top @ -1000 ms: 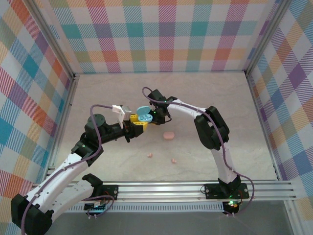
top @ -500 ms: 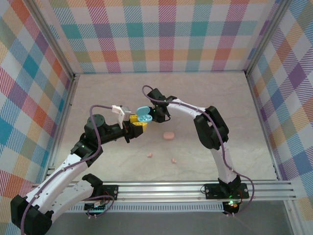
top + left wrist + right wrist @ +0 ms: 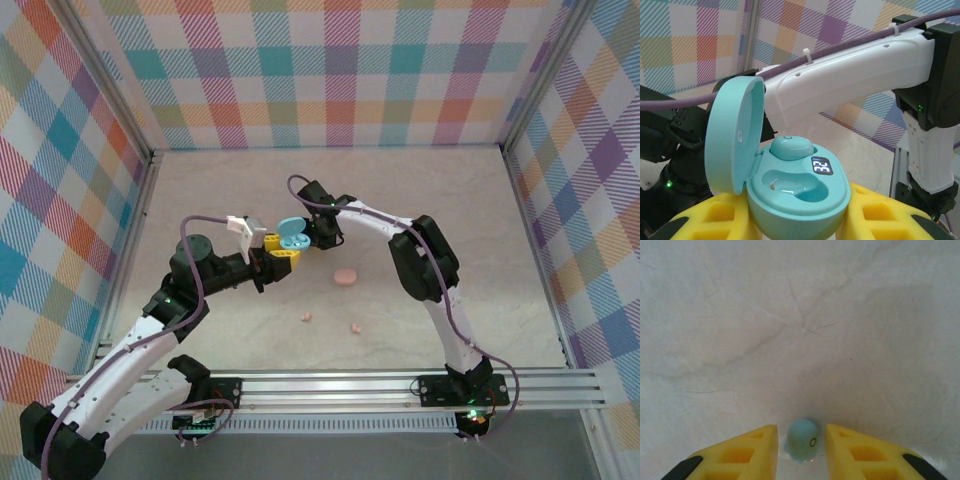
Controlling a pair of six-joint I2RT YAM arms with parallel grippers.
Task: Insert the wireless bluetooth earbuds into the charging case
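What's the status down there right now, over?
Left gripper shut on open blue case, one bud seated. Right gripper open around second blue earbud. Nothing blocking empty slot.

surface: table (image 3: 200, 200) | on it: pink case (image 3: 345, 277); left pink earbud (image 3: 307, 317); right pink earbud (image 3: 354, 327); blue earbud

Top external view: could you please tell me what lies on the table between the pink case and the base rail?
In the top external view, two pale pink earbuds lie apart between the pink case and the base rail.

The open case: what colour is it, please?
The case is light blue, clearest from the left wrist.
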